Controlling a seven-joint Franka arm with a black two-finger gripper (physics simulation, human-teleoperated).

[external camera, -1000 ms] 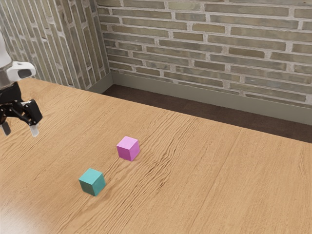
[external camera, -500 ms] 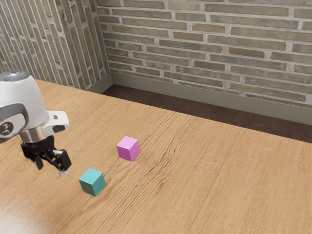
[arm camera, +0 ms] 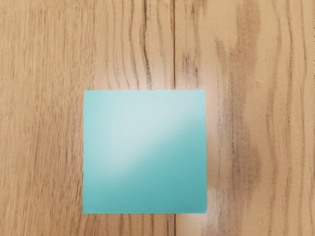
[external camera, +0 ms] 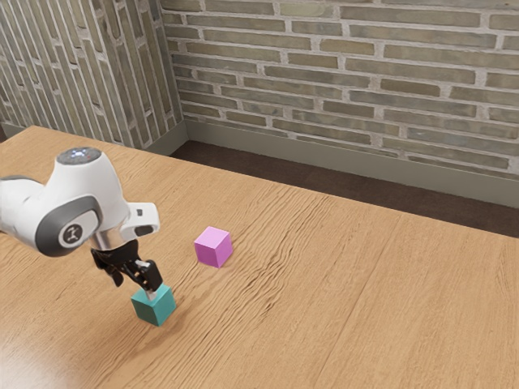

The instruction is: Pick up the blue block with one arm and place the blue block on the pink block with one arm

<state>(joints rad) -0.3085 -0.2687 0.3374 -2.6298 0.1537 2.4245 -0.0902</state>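
Observation:
The blue block (external camera: pixel 156 306), teal in shade, rests on the wooden table (external camera: pixel 340 292) toward the exterior view's lower left. My gripper (external camera: pixel 135 279) hangs right above it, open, its fingertips level with the block's top and nothing held between them. In the wrist view the blue block's (arm camera: pixel 144 151) top face lies squarely under my hand. The pink block (external camera: pixel 213 246) stands on the table a short way beyond the blue one, toward the exterior view's right, apart from it.
A brick wall (external camera: pixel 349 73) runs behind the table, with a dark floor strip (external camera: pixel 340 182) past the table's far edge. Bare wood stretches across the exterior view's right.
My arm has swung in from the exterior view's left edge and come down, from well short of the blue block to directly over it. Neither block has moved.

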